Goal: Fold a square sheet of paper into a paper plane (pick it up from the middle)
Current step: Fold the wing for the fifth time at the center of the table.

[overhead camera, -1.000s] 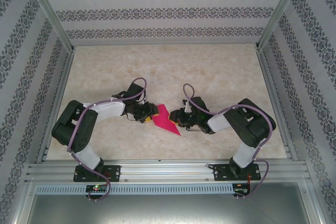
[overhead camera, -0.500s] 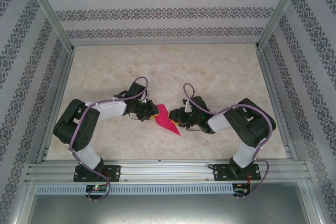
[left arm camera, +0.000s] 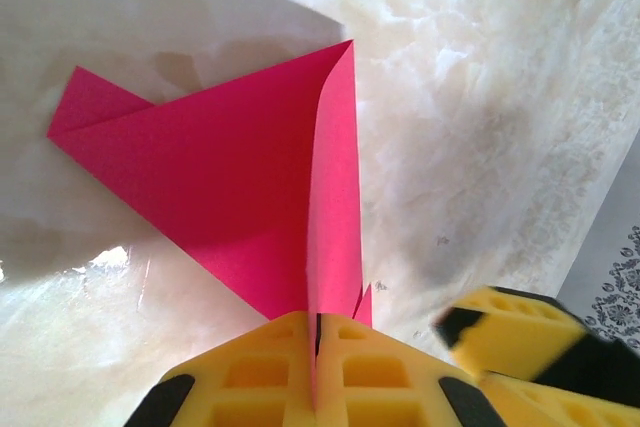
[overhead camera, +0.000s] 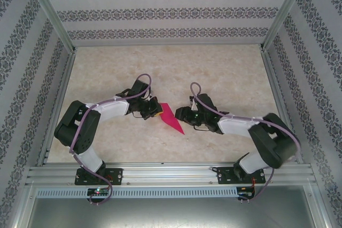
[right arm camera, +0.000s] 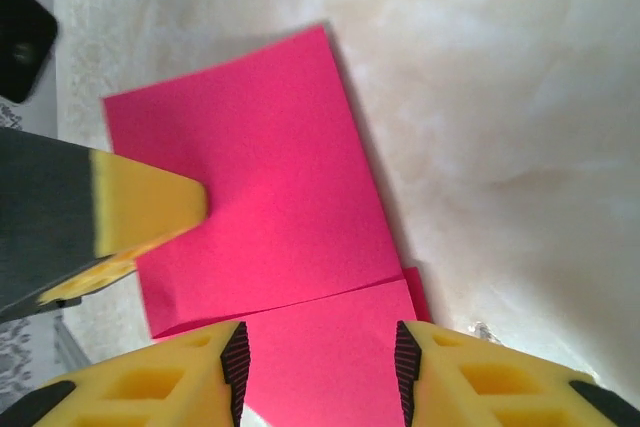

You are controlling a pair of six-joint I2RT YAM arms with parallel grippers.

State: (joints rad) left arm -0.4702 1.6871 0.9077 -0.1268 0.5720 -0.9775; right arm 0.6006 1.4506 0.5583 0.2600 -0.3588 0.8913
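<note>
Gripping: the left gripper [left arm camera: 316, 339] is clamped fully shut on the paper plane [left arm camera: 220, 187]. It pinches the raised centre crease at the 6 o'clock edge of the left wrist view.
Paper plane: a partly folded magenta sheet near the middle of the table [overhead camera: 230, 73]. From above, its pointed tip aims toward 5 o'clock and the left gripper sits at its 10 o'clock end. One panel spreads toward 9 o'clock and a narrow panel stands up along the crease.
Right gripper [right arm camera: 318, 367]: the jaws stand apart and hold nothing. From above it sits just beside the sheet's 3 o'clock side.
Step judged: sharpening the lengthwise crease, mid-task.
Method advised: the left pinch should hold firm without tugging. The right jaws should close squarely over the crease, then run along it toward the tip.
Risk judged: a skewed bite would set a crooked fold, and a pull could tear the thin paper.
</note>
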